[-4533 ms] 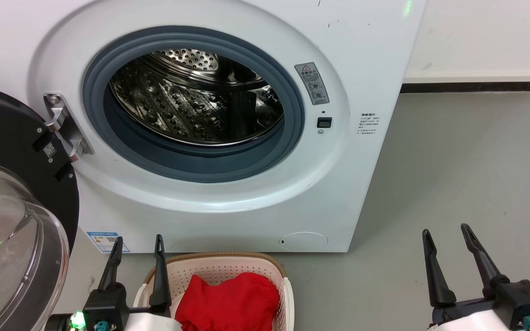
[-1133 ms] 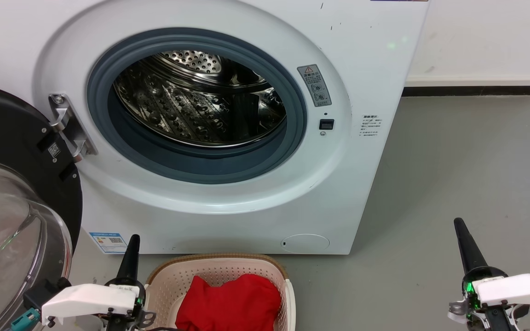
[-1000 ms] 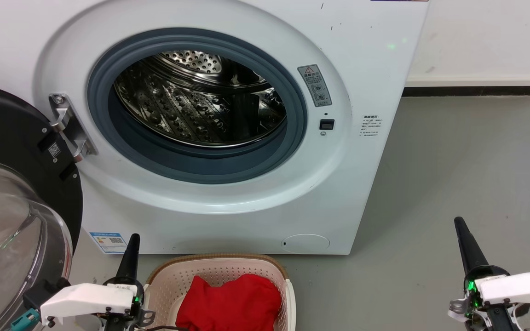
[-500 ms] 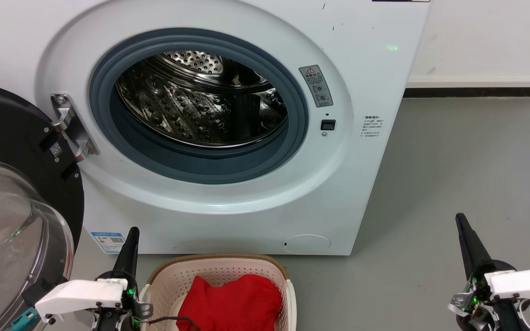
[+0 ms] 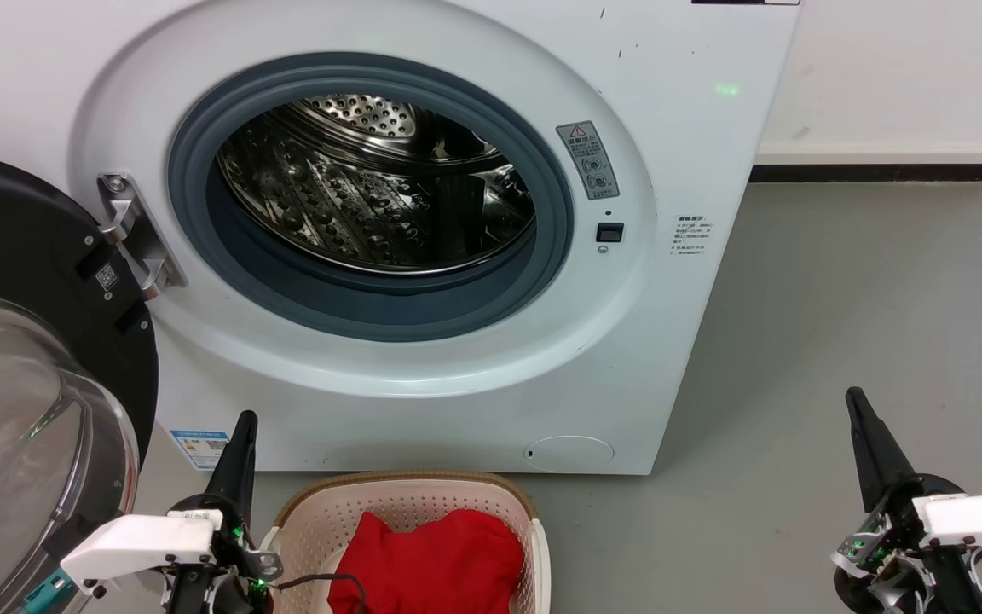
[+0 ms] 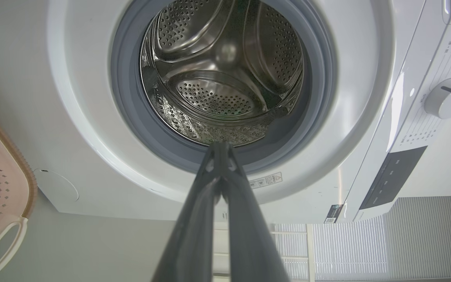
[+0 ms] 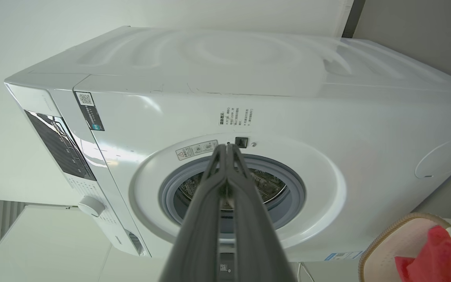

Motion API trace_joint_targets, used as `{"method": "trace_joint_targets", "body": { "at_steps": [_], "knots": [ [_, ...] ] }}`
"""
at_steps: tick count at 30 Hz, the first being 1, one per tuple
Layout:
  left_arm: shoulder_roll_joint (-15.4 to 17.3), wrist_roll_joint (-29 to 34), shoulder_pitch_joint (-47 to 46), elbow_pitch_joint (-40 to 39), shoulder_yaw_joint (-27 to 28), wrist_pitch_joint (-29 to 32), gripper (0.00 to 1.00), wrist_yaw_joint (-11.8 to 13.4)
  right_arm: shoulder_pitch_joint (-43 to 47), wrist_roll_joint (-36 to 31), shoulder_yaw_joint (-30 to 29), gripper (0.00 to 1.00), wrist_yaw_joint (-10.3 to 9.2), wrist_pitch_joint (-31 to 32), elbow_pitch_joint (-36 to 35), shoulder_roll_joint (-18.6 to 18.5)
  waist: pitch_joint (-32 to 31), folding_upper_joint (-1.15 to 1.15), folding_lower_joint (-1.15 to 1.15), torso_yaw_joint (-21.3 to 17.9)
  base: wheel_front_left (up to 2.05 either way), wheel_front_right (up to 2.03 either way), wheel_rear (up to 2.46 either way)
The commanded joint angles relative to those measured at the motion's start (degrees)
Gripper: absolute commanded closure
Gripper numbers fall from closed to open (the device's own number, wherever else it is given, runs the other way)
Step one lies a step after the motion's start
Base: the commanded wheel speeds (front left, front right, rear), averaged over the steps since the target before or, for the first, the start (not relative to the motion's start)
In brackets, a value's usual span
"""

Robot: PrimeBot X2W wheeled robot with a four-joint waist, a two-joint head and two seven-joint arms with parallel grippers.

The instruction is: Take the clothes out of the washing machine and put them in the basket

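As both point upward, left gripper (image 5: 244, 425) and right gripper (image 5: 857, 404) are each shut.

You had one washing machine (image 5: 696, 128), one open door (image 5: 22, 247), one basket (image 5: 406, 479), one red heap of clothes (image 5: 431, 563), garments too bunched to count, two grippers, left gripper (image 5: 245, 419), right gripper (image 5: 854, 399).

On washing machine (image 5: 423, 401) front: grey warning sticker (image 5: 587, 159) with red triangle, right of porthole (image 5: 372, 317); small text label (image 5: 690, 233) further right; blue QR label (image 5: 201, 446), lower left. QR sticker (image 5: 106, 276) on door (image 5: 14, 230). Print illegible throughout.
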Motion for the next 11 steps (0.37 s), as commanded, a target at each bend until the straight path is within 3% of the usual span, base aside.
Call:
{"method": "trace_joint_targets", "body": {
  "at_steps": [1, 11],
  "knots": [
    [-0.01, -1.47, -1.08, 0.21, 0.33, 0.39, 1.00, -0.38, -1.26, 1.43, -0.23, 1.00, 0.00, 0.47, 0.30, 0.12, -0.01, 0.00, 0.00, 0.03, 0.00, 0.00, 0.00],
    [-0.01, -3.78, -1.16, 0.43, 0.53, 0.98, 1.00, -0.62, -1.49, 3.55, -0.61, 1.00, 0.00, 1.24, 0.61, 0.27, -0.05, 0.00, 0.00, 0.10, 0.00, 0.00, 0.00]
  ]
}}
